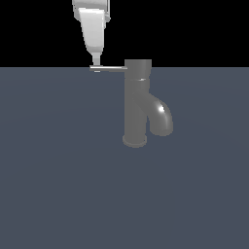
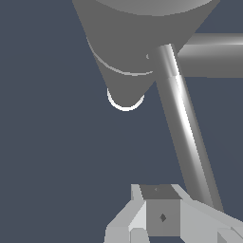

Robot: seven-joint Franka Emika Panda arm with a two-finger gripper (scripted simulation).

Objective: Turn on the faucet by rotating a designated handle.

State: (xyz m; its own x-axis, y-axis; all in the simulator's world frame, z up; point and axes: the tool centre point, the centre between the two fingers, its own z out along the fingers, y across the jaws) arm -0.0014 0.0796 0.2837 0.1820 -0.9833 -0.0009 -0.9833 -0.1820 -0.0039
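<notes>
The faucet (image 1: 136, 104) is a dull grey upright cylinder on a round base, with a thick spout (image 1: 161, 116) curving down on the exterior view's right. The handle (image 1: 109, 68) is a thin flat lever sticking out sideways from the top cap toward the exterior view's left. My gripper (image 1: 96, 62) comes down from above with its fingers together, its tip at the lever's outer end. In the wrist view the handle (image 2: 182, 128) runs as a shiny bar from the faucet's cap (image 2: 128, 42) to beside my gripper (image 2: 159, 211). Nothing is held.
The faucet stands on a flat dark blue-grey surface (image 1: 63, 185). In the wrist view the thick spout (image 2: 213, 54) sticks out sideways from the faucet body.
</notes>
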